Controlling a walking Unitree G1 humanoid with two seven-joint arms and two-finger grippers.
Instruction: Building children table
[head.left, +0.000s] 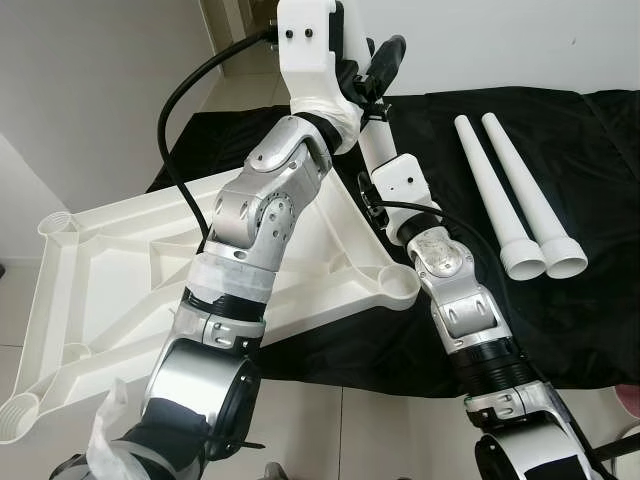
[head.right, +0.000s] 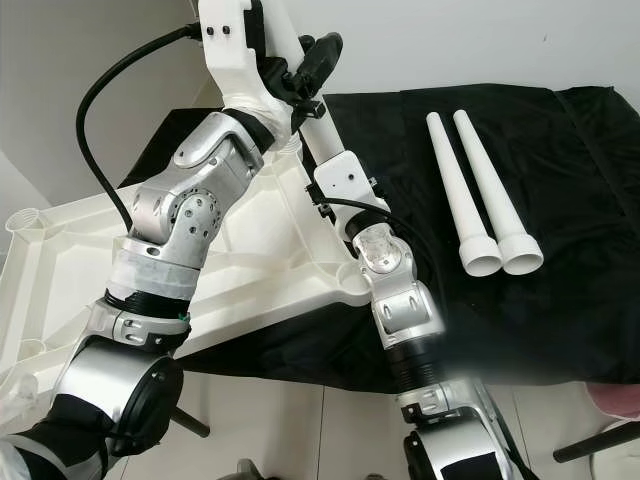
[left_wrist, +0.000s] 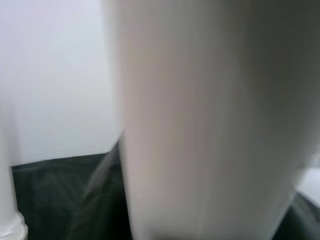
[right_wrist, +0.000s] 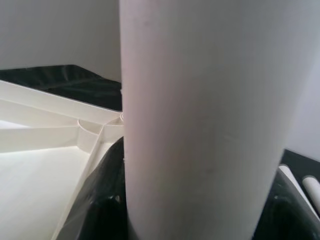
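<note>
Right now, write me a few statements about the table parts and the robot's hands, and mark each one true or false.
1. Two loose white legs lie side by side on the black cloth. True.
2. The white tabletop lies upside down, its ribs and corner sockets showing. True.
3. The loose legs lie on the robot's left. False: they lie on its right.
4. Both arms hang idle. False: both are raised at the tabletop's far corner, where a white leg stands before the right hand's camera.
5. The tabletop lies wholly on the cloth. False: its near part overhangs the pale floor.
</note>
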